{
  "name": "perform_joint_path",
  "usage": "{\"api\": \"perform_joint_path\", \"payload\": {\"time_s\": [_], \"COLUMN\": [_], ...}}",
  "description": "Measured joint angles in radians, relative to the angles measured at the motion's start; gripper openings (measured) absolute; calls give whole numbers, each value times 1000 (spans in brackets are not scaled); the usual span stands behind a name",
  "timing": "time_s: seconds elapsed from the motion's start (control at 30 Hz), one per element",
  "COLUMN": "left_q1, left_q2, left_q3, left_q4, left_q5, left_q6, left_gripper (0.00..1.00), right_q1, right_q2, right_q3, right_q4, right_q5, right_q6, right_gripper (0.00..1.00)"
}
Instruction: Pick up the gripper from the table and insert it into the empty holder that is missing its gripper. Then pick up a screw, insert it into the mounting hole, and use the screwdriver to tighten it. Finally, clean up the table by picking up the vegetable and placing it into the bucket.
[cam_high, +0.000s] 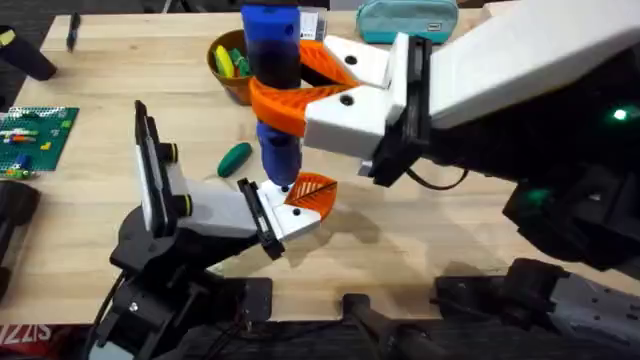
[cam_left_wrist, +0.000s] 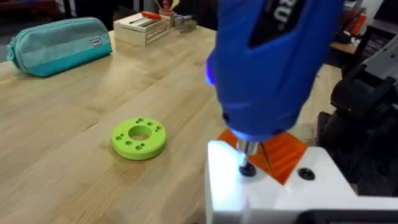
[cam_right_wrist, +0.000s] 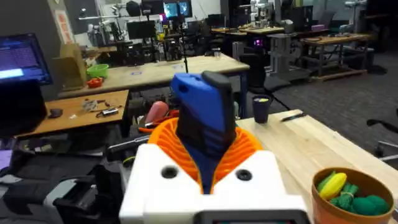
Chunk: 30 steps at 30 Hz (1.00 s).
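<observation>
My right gripper (cam_high: 278, 100) is shut on the screwdriver (cam_high: 272, 60), its orange fingers (cam_right_wrist: 165, 140) wrapping the black band. The screwdriver stands upright. Its tip (cam_left_wrist: 247, 158) rests on a dark screw (cam_left_wrist: 247, 169) in the white holder (cam_high: 292, 218) at the end of my left arm. The small orange gripper (cam_high: 313, 192) sits in the holder, beside the tip, also visible as the orange gripper (cam_left_wrist: 283, 152) in the left wrist view. The dark green vegetable (cam_high: 235, 157) lies on the table just left of the screwdriver. Behind the screwdriver, the brown bucket (cam_high: 228, 82) holds yellow and green pieces.
A teal pouch (cam_high: 405, 20) lies at the back of the table. A green ring (cam_left_wrist: 138, 137) sits on the wood beyond the holder. A green brick plate (cam_high: 35, 135) is at the left edge. A wooden box (cam_left_wrist: 146, 28) stands far back.
</observation>
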Motion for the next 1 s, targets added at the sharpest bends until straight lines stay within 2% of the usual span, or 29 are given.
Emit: {"api": "perform_joint_path", "payload": {"time_s": [1.0], "left_q1": [0], "left_q2": [0], "left_q3": [0], "left_q4": [0], "left_q5": [0], "left_q6": [0], "left_gripper": [21], "right_q1": [0], "right_q2": [0], "right_q3": [0], "right_q4": [16], "right_q5": [3], "right_q6": [4], "right_gripper": [58]}}
